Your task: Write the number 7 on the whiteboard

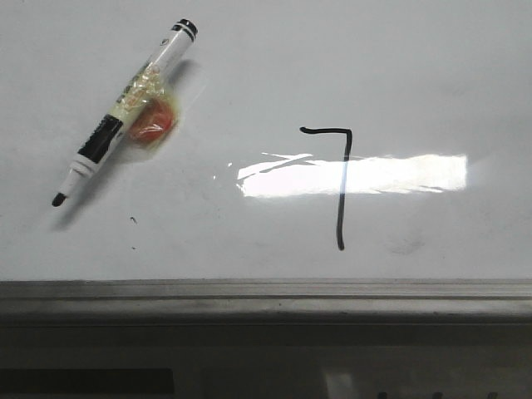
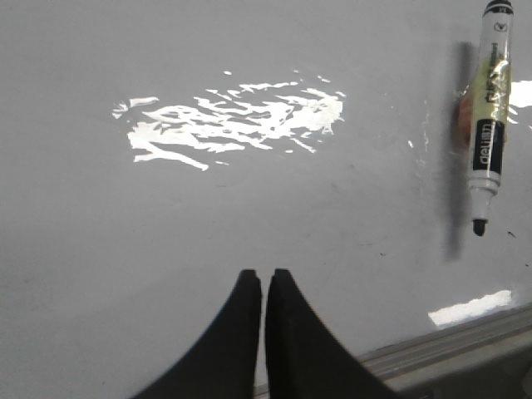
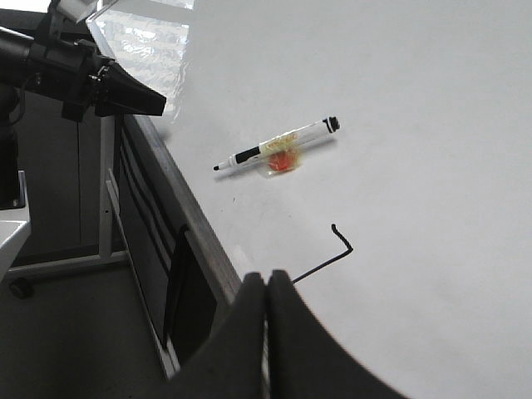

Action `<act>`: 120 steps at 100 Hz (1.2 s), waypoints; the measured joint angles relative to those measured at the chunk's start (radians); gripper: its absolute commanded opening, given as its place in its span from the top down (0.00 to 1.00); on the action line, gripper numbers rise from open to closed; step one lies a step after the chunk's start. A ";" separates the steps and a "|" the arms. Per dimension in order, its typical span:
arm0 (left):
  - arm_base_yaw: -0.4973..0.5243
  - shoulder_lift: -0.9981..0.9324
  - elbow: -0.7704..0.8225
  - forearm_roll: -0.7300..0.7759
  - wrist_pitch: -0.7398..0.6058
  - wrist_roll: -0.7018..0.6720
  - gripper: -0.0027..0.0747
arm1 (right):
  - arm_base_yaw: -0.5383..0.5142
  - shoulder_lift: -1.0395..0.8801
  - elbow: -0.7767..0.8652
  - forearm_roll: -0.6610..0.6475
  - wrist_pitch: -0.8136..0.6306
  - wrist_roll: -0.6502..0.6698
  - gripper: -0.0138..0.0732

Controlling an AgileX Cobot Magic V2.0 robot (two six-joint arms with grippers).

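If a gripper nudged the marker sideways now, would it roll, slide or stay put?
The marker is a round barrel on a glossy whiteboard, so it would probably slide easily. The taped-on orange lump at its middle likely stops a free roll. It looks stiff and light, and its bare tip might smear ink.

Black tapered fingers (image 2: 249,332) (matte) on both grippers

A bright rectangular glare (image 1: 353,175) from overhead light lies across the glossy white surface. Below the grey metal frame edge (image 1: 266,291) the space is dark. The right wrist view shows a grey floor (image 3: 75,332) and a metal stand leg (image 3: 105,199).
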 measured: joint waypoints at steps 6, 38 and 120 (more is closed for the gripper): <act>0.007 -0.040 0.000 0.006 0.043 -0.004 0.99 | 0.000 0.000 0.002 0.000 0.000 0.000 0.90; 0.077 -0.159 0.000 -0.008 0.227 -0.005 0.99 | 0.000 0.000 0.002 0.000 0.000 0.000 0.90; 0.109 -0.159 0.000 -0.010 0.249 -0.006 0.99 | 0.000 0.000 0.002 0.000 0.000 0.000 0.90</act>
